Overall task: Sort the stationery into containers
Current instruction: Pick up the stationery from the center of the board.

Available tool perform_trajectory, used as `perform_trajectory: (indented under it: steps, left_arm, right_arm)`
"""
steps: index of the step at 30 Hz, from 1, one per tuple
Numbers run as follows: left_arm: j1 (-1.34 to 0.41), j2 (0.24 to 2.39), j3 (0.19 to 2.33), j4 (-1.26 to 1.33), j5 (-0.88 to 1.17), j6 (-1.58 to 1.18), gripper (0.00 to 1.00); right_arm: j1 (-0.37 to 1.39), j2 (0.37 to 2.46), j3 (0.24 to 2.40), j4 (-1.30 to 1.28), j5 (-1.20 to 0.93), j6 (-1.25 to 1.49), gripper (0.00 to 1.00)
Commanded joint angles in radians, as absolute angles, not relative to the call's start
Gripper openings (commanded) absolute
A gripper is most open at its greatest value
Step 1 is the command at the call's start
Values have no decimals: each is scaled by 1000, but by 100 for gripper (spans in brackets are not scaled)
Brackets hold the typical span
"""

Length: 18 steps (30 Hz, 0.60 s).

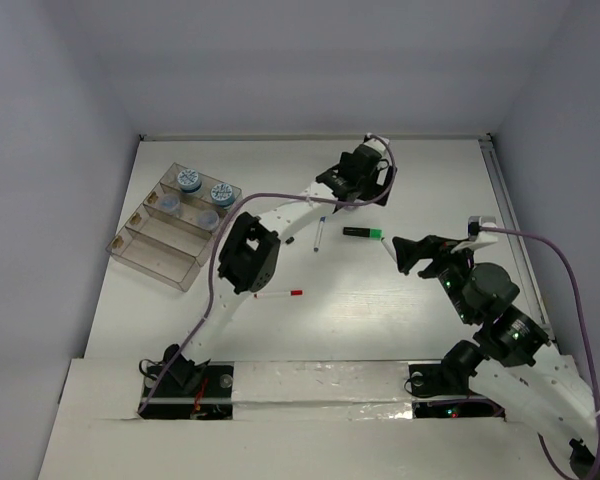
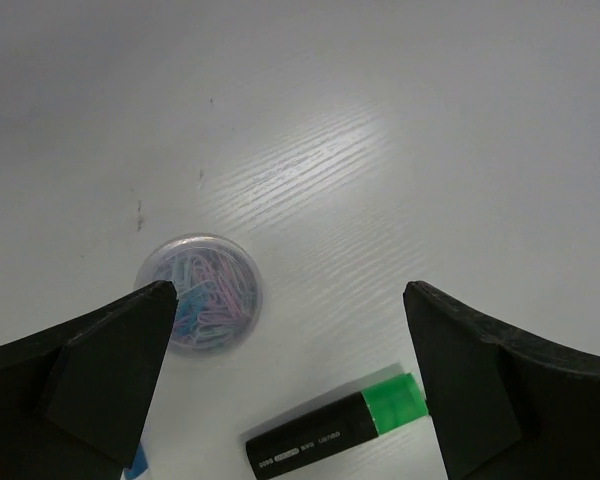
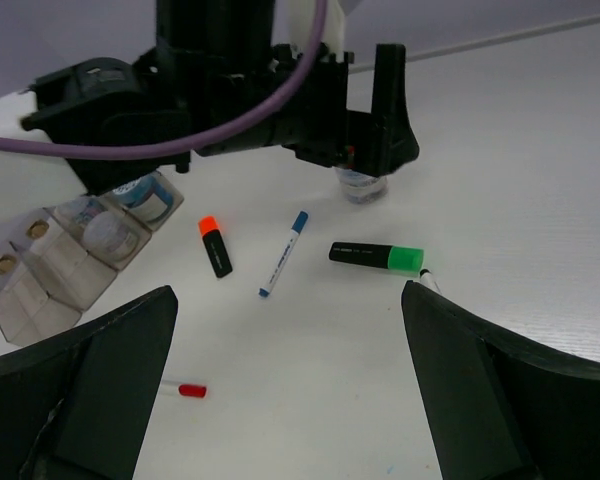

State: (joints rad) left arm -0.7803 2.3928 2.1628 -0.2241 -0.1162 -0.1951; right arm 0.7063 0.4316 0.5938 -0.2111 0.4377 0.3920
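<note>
1. The left gripper (image 2: 288,296) hung wide open and empty over the paper-clip jar (image 2: 198,292), which stood just beyond the green highlighter (image 2: 335,430).
2. The jar sat off-centre, close by one jaw (plain in the wrist view), so centring the jaws before descending looked wise.
3. The jaws should straddle its round wall squarely; a glancing touch might skid it toward the green highlighter.
4. The right gripper (image 3: 288,292), also open and empty, hovered on the near side of the green highlighter.
5. The organiser tray (image 1: 150,255) lay well left of the green highlighter.
</note>
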Motion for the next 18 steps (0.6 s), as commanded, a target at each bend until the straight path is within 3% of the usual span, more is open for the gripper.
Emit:
perform_trajectory:
  steps: [1, 18]
  left_arm:
    - [-762, 2425, 2289, -325, -173, -192, 99]
    - [-790, 2390, 2076, -124, -360, -163, 98]
  right_arm:
    - [704, 416, 611, -193, 456, 385, 100]
    - [704, 486, 594, -156, 399, 367, 100]
